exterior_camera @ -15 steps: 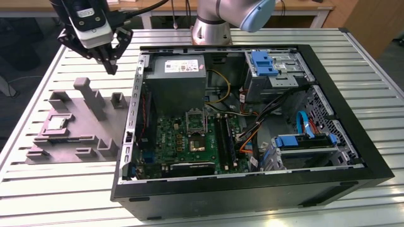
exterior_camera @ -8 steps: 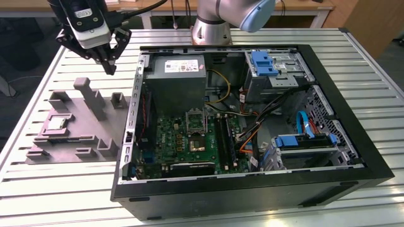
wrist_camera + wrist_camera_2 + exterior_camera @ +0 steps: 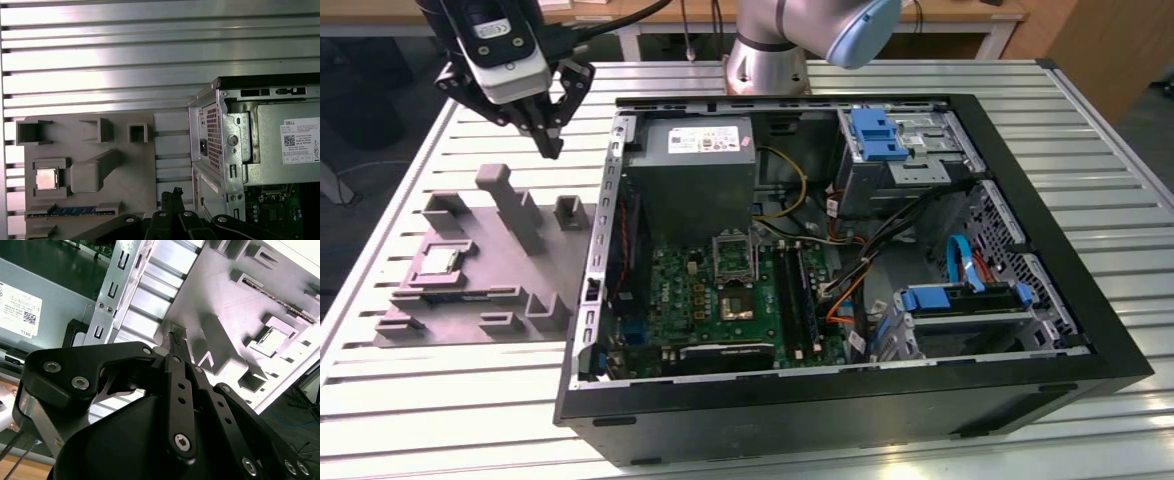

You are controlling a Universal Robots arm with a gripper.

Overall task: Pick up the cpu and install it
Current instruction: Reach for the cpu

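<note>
The cpu is a small silvery square chip lying flat in a recess of the grey fixture plate, to the exterior view's left of the open computer case. Both wrist views show the cpu too. My gripper hangs high above the plate's far edge, near the case's back corner, well apart from the chip. Its black fingers meet at the tips with nothing between them, so it is shut and holds nothing. The green motherboard lies inside the case.
Upright blocks rise from the fixture plate below the gripper. A memory stick lies in a slot of the plate. The case holds a grey power supply, drive cages with blue tabs and loose cables. All of it stands on a slatted metal table.
</note>
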